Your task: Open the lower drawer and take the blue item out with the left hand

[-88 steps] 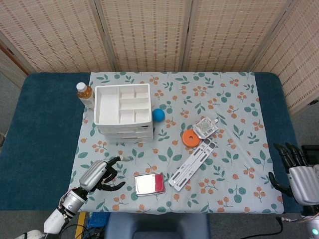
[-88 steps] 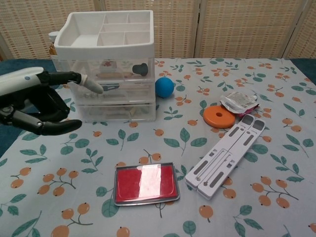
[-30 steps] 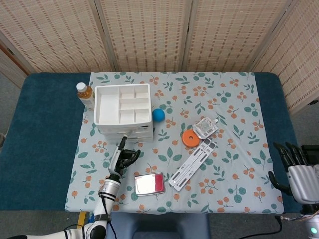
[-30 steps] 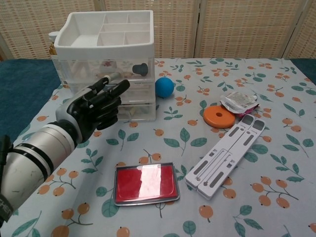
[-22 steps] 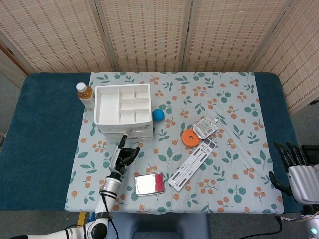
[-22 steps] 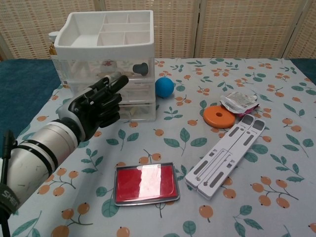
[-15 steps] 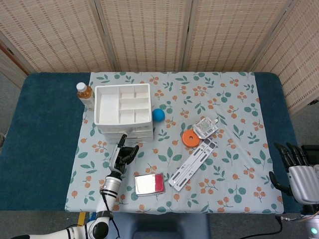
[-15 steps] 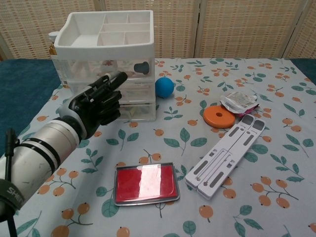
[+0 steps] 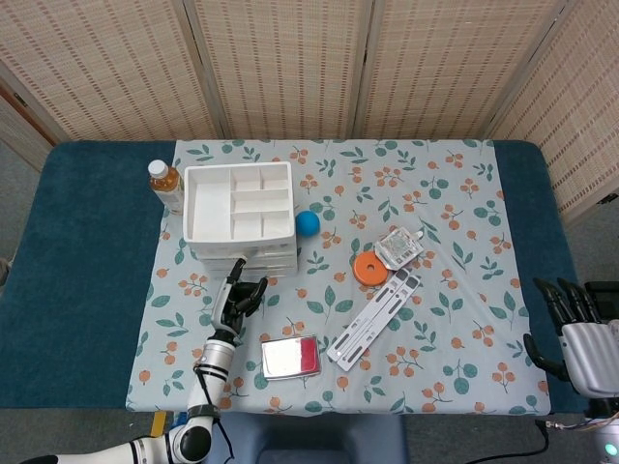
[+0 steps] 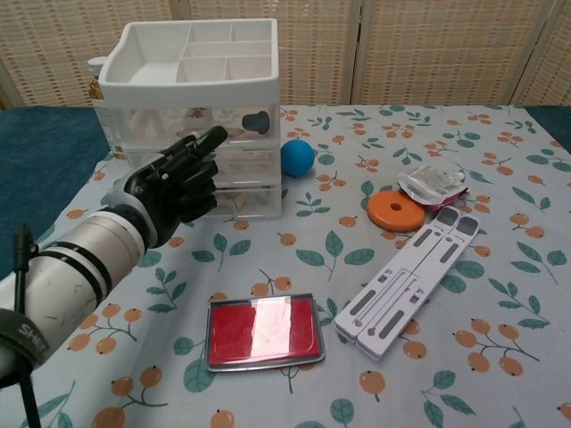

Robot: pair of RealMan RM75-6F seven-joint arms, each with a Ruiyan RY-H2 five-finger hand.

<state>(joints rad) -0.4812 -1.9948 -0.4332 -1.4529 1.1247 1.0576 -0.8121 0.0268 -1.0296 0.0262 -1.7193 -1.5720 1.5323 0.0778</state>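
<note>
The lower drawer [image 10: 234,200] of the white and clear plastic three-drawer organiser [image 10: 192,107] sits shut at the bottom of the stack, resting on the leaf-and-berry patterned cloth [image 10: 303,267] that covers the table. Its front runs left to right across the chest view, facing the robot. What it holds is too hazy through the clear plastic to make out, so the blue item inside cannot be picked out. A small blue ball [image 10: 297,157] lies in the open just to the right of the organiser, outside any drawer.

The left robot hand [image 10: 174,183] is directly before the drawer fronts, one dark finger [image 10: 198,147] stretched forward and the others curled, holding nothing. The foremost fingertip points at about the top drawer, so the lower front lies ahead of the palm and below the fingertips; whether they touch the plastic cannot be told. I judge the reach must drop before it can hook the lower front and pull toward the robot.

The right robot hand [image 9: 580,338] rests well apart at the table's far right edge, fingers spread and empty, so the left is much the nearer
</note>
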